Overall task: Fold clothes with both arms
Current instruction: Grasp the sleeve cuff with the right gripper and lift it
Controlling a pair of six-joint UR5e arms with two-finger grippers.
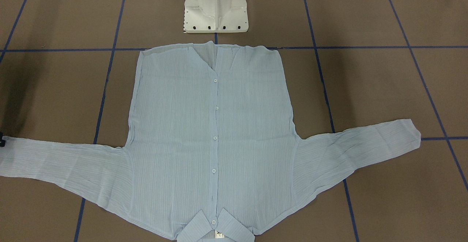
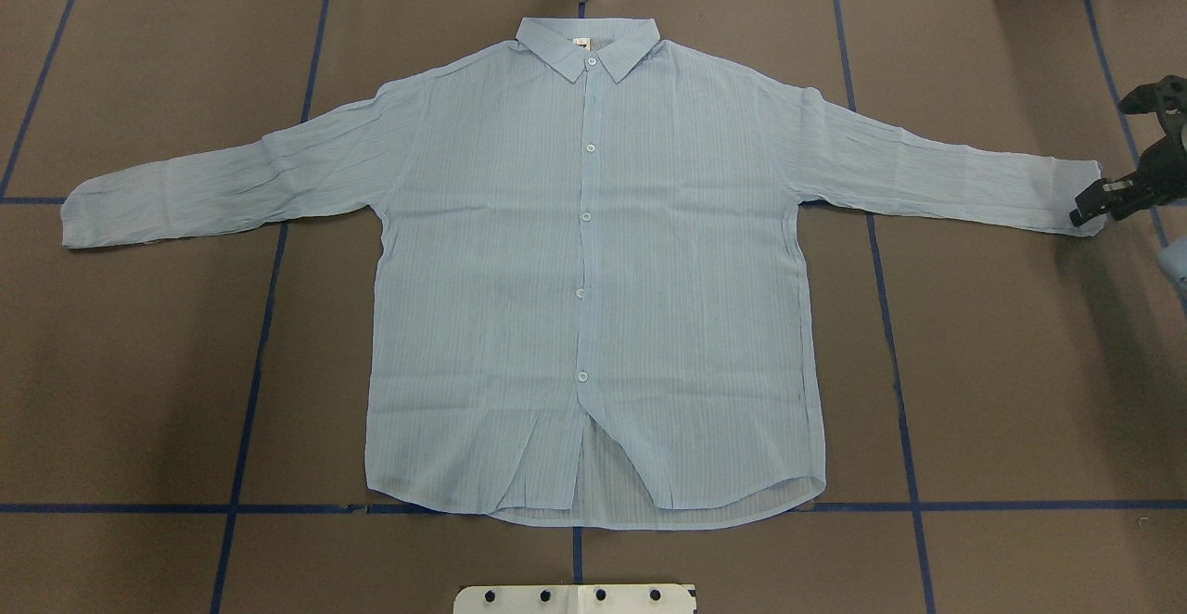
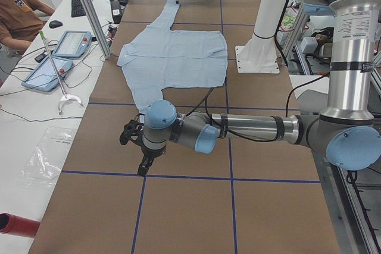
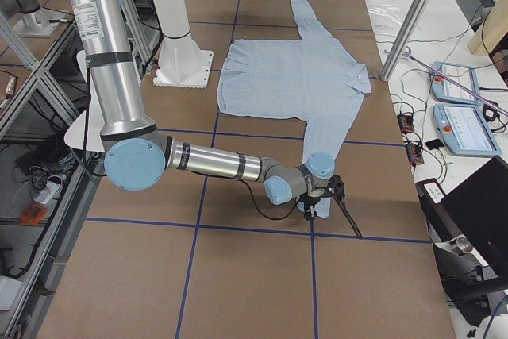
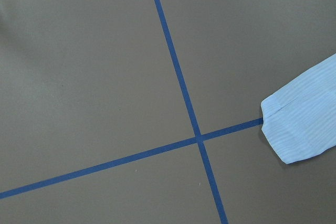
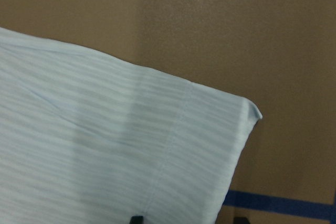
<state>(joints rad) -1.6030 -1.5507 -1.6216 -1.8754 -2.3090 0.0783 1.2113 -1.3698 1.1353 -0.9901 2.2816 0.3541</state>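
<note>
Shirt (image 2: 593, 271) spread flat, wrist view shows right arm (image 4: 214, 166) jaws parted at cuff (image 6: 210, 145), left arm (image 3: 250, 128) jaws cannot tell

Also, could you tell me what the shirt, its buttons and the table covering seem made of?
The shirt looks like thin, matte woven cloth, perhaps cotton: fine crinkles, and semi-sheer at the hem. The buttons seem smooth white plastic. The table covering looks like matte brown paper or card, with no glare.
</note>
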